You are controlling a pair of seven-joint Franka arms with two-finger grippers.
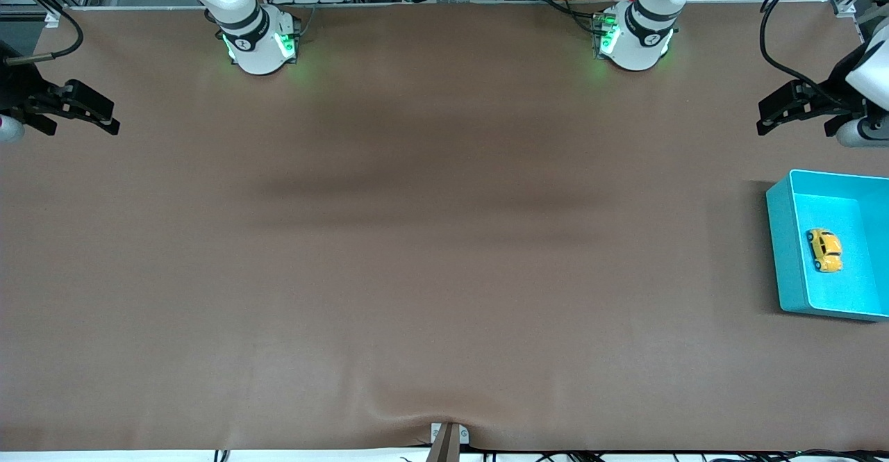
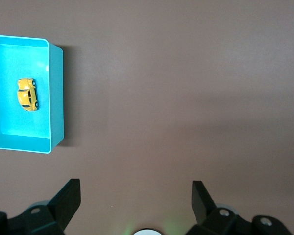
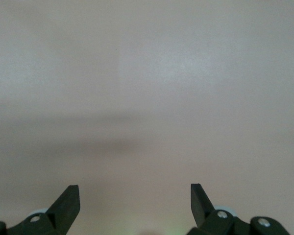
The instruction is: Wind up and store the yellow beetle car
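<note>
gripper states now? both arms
Left gripper: jaws open, holding nothing, over bare table beside the turquoise bin.
Right gripper: jaws open, holding nothing, over bare table.

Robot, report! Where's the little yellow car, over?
Left gripper open, empty, over bare table near the turquoise bin. Right gripper open, empty, waiting at its end. Yellow beetle car inside bin. Nothing blocking.

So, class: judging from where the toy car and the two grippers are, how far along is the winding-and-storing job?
Storing looks done: the yellow beetle car sits inside the turquoise bin at the left arm's end of the table. Whether it was wound cannot be seen. Nothing is in hand: the left gripper and right gripper are open and empty over bare table. Nothing visible remains.
</note>
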